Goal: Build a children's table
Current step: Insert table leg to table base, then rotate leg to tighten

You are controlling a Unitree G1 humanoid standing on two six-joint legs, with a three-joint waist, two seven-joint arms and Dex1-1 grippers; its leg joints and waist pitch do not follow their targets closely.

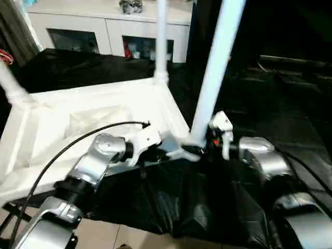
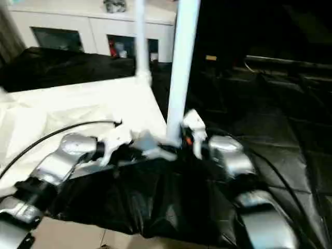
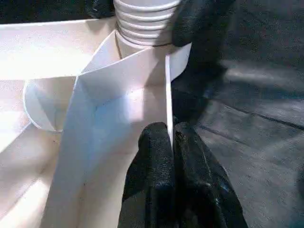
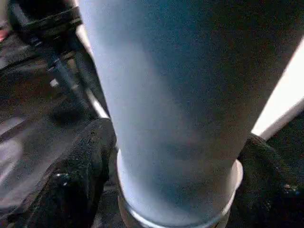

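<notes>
The children's table lies upside down, its white tabletop (image 1: 62,104) on a black cloth. A leg (image 1: 218,62) stands in the near right corner socket, another leg (image 1: 161,36) in the far right corner, and a third (image 1: 10,83) at the far left. My left gripper (image 3: 172,135) is shut on the tabletop's thin rim wall just beside the near right socket (image 3: 142,28). My right gripper (image 4: 175,156) is open around the base of the near leg (image 4: 171,95), one black finger (image 4: 80,175) on each side.
A white cabinet (image 1: 109,26) with glass doors stands behind the tabletop. Black cloth (image 1: 270,104) covers the surface to the right and front. Pale floor tiles (image 1: 119,233) show below the cloth's near edge. A black cable (image 1: 78,140) loops over my left forearm.
</notes>
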